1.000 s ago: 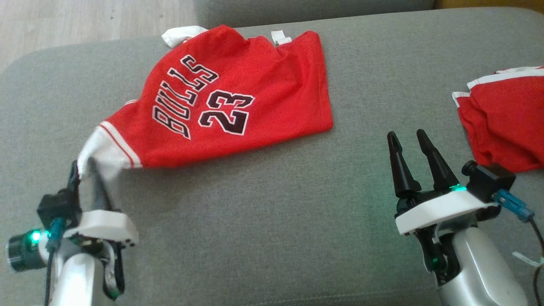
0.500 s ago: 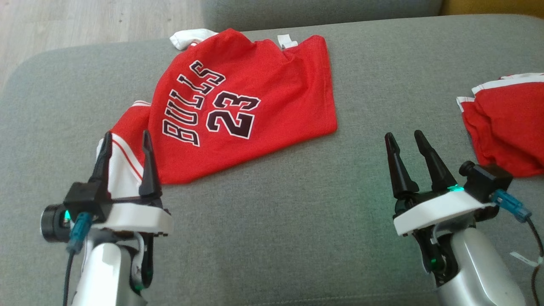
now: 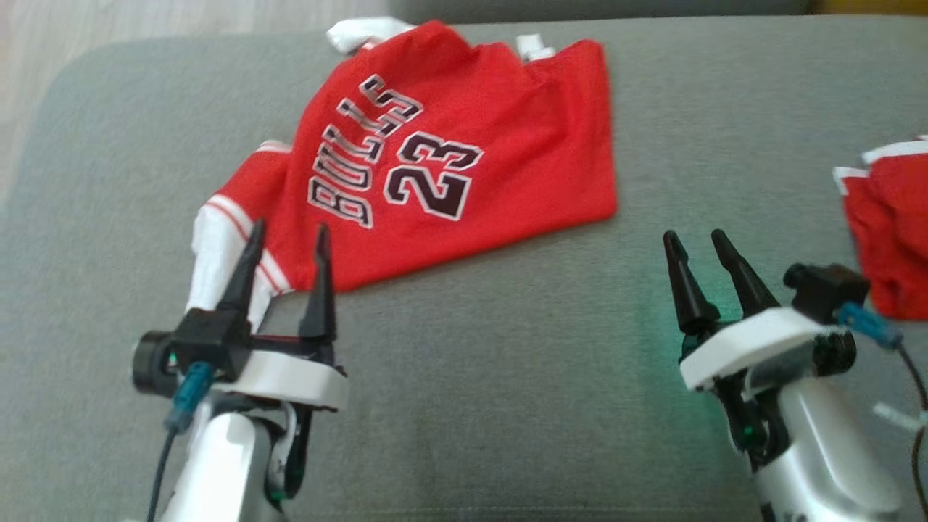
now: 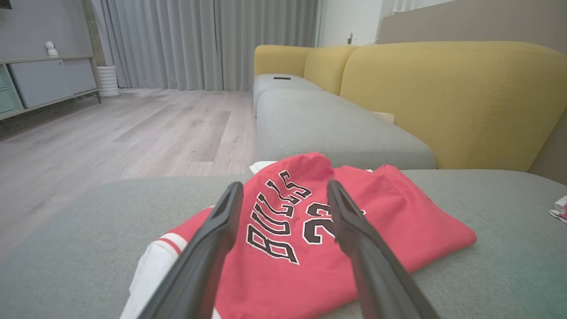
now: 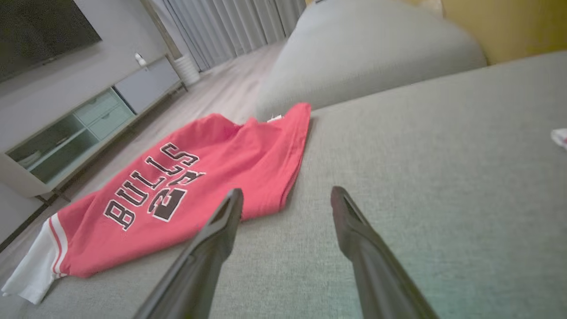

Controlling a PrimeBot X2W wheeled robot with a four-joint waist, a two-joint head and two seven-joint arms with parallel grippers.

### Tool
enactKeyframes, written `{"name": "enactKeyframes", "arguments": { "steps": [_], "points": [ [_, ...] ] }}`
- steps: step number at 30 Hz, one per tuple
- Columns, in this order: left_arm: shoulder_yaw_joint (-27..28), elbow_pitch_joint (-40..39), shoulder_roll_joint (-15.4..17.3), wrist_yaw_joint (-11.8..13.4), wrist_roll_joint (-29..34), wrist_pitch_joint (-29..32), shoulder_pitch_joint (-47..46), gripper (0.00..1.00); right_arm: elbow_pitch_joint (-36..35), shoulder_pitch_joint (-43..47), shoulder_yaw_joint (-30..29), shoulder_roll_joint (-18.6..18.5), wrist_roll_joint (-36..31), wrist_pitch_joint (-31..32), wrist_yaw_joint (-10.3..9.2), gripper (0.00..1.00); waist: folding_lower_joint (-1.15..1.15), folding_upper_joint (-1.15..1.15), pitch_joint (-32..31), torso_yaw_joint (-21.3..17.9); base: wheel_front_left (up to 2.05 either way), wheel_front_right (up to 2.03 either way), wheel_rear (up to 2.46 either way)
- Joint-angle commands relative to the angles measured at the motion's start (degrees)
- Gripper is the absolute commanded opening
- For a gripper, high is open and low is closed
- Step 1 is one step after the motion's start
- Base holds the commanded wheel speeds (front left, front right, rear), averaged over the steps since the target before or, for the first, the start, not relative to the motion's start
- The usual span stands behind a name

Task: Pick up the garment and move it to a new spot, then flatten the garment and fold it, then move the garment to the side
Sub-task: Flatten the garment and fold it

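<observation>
1. Grey woven fabric covers the sofa cushion [image 3: 507,377] across the bottom of the head view, where both arms enter.
2. At lower left, the left gripper [image 3: 290,228] has its fingers spread wide and grips nothing. Its tips lie over the white-trimmed edge of the red Bulls 23 jersey [image 3: 464,145].
3. At lower right, the right gripper [image 3: 693,235] is likewise spread and empty, above bare cushion.
4. The jersey lies rumpled on the cushion, lettering up, stretching towards the upper centre.
5. A second red garment [image 3: 888,232] sits at the right edge, well apart from the jersey.
6. Pale wood floor [image 3: 145,22] shows at upper left.
</observation>
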Motion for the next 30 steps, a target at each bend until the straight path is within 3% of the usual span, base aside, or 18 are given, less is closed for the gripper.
{"name": "enactKeyframes", "arguments": {
  "steps": [1, 7, 16, 23, 24, 25, 26, 27, 30],
  "points": [
    [1.2, -1.7, 0.2, 0.1, -0.4, -0.4, -3.0, 1.00, -0.9, -3.2, 0.8, 0.0, 0.9, 0.7, -0.05, 1.00, 0.00, 0.00, 1.5, 1.8, 0.00, 0.00, 0.00],
    [-2.1, -1.2, 0.2, 0.9, -1.7, -0.4, -4.2, 1.00, 7.2, -9.5, 0.2, -0.1, 5.0, 5.2, -0.05, 1.00, 0.00, 0.00, 3.7, 5.1, 0.00, 0.00, 0.00],
    [-5.8, -0.8, 0.2, 2.2, -3.4, -0.4, -6.3, 1.00, 21.0, -19.9, -0.3, -3.5, 12.6, 10.7, -0.05, 1.00, 0.00, 0.00, 6.4, 9.7, 0.00, 0.00, 0.00],
    [-6.4, -0.8, 0.2, 2.8, -3.7, -0.4, -6.6, 1.00, 24.6, -23.5, 2.0, -4.0, 16.9, 13.9, -0.05, 1.00, 0.00, 0.00, 7.1, 10.6, 0.00, 0.00, 0.00],
    [-6.4, -0.8, 0.2, 2.8, -3.7, -0.4, -6.6, 1.00, 24.7, -23.9, 2.7, -4.1, 17.7, 14.4, -0.05, 0.94, 0.00, 0.00, 7.1, 10.5, 0.00, 0.00, 0.00],
    [-6.3, -0.8, 0.2, 2.9, -3.7, -0.4, -6.6, 1.00, 24.5, -24.2, 3.7, -4.2, 18.2, 14.7, -0.05, 0.35, 0.00, 0.00, 7.2, 10.5, 0.00, 0.00, 0.00],
    [-6.2, -0.7, 0.2, 2.9, -3.7, -0.4, -6.6, 1.00, 24.1, -24.5, 4.6, -4.4, 18.8, 14.7, -0.05, 0.05, 0.00, 0.00, 7.1, 10.3, 0.00, 0.00, 0.00],
    [-6.1, -0.6, 0.2, 3.0, -3.6, -0.4, -6.6, 1.00, 23.6, -24.6, 5.5, -4.4, 19.6, 14.5, -0.05, 0.00, 0.00, 0.00, 7.0, 10.1, 0.00, 0.00, 0.00],
    [-5.8, -0.3, 0.2, 2.8, -3.4, -0.4, -6.6, 1.00, 21.3, -24.6, 8.5, -5.2, 21.2, 12.5, -0.05, 0.00, 0.00, 0.00, 6.3, 9.3, 0.00, 0.00, 0.00]
  ]
}}
